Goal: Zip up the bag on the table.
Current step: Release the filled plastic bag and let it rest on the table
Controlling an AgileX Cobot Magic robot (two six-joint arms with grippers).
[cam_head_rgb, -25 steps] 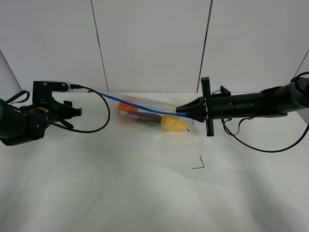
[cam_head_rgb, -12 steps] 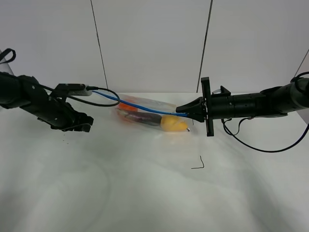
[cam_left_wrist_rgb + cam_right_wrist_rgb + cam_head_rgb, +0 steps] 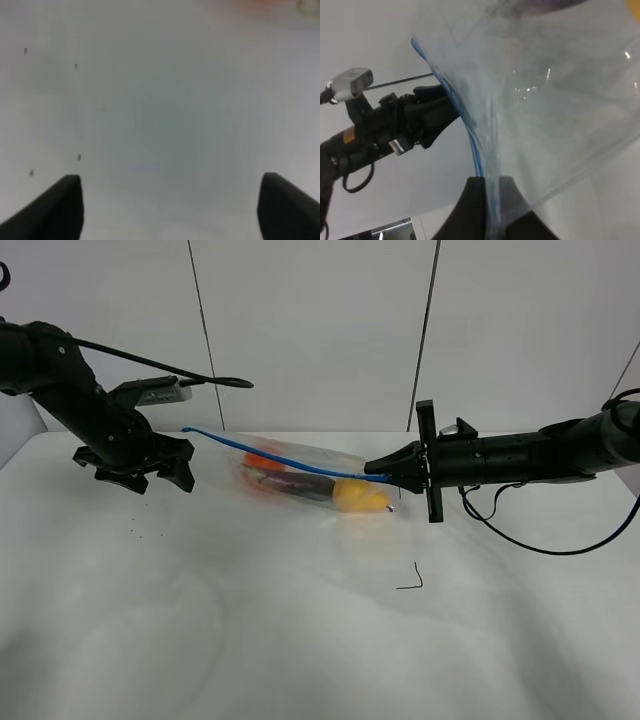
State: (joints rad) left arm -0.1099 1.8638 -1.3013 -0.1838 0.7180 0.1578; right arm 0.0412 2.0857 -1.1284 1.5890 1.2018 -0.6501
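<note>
Plastic bag (image 3: 310, 478) edge btwn right fingers (image 3: 517, 212).

The left tool (image 3: 160, 472) has let go of the bag (image 3: 310, 475) and risen.

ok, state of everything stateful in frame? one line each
left pincer: open, empty, above the table left of the bag
right pincer: shut on the bag's right end at the blue zipper strip
bag: lying on the table, right end pinched; whether zipped shut cannot be told
fruit and vegetables: inside the bag
</note>
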